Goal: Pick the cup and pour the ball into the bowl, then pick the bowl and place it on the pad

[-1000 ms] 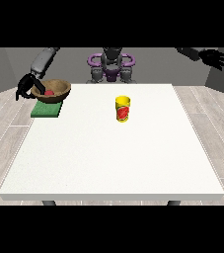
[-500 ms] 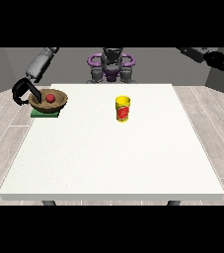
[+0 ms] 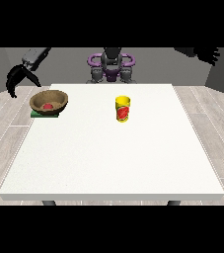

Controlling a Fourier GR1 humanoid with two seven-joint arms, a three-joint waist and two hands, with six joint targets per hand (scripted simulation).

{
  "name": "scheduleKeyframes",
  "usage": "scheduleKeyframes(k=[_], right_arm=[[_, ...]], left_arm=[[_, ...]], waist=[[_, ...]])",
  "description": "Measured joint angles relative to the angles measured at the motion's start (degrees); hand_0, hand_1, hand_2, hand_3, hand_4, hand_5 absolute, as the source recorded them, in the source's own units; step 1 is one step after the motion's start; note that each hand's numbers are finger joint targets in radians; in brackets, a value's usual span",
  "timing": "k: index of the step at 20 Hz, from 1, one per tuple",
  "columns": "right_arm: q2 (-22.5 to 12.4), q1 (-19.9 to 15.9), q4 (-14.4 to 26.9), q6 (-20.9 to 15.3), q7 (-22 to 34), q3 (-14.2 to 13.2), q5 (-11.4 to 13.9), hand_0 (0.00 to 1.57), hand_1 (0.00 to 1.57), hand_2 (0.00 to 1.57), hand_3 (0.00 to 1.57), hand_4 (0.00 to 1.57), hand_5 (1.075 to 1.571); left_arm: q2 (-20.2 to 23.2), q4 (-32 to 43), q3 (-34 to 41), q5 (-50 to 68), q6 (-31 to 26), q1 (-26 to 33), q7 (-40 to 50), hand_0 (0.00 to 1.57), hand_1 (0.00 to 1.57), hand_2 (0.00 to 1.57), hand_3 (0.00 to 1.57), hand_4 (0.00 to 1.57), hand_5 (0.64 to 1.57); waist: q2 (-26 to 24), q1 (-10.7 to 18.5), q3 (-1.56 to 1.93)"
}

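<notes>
Bowl (image 3: pixel 49 101) with the red ball (image 3: pixel 48 105) sits on the green pad (image 3: pixel 44 114); the yellow cup (image 3: pixel 123 109) stands mid-table. The hand at the view's left (image 3: pixel 18 79) hangs apart, fingers spread, empty; the other hand's (image 3: pixel 208 53) fingers are unclear.

Bowl (image 3: pixel 49 102) on pad (image 3: pixel 43 114) at table (image 3: pixel 113 163) left edge, near far corner. Ball (image 3: pixel 48 105) in bowl. Cup (image 3: pixel 123 109) upright, table centre, toward far edge.

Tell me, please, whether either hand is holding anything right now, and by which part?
Nothing is held. The hand at the view's left hangs clear of the brown bowl on the green pad; the other hand is raised, empty.
</notes>
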Motion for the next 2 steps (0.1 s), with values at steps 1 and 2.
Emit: scheduleKeyframes(k=[1,2], right_arm=[[0.13,-0.66,-0.41,0.51,1.44,0.65,0.26,0.0,0.0,0.0,0.0,0.42,1.383],[0.85,-1.45,-1.02,1.17,2.53,1.2,0.23,0.0,0.0,0.0,0.0,0.48,1.434]], left_arm=[[-1.54,-0.41,-1.25,-0.73,1.0,0.38,0.87,0.0,0.0,0.0,0.0,0.9,1.559],[-2.7,-0.59,-2.35,-1.41,1.91,0.65,2.01,0.0,0.0,0.0,0.0,0.9,1.559]], waist=[[-2.13,-0.35,-0.03],[-4.32,-0.68,-0.06]])
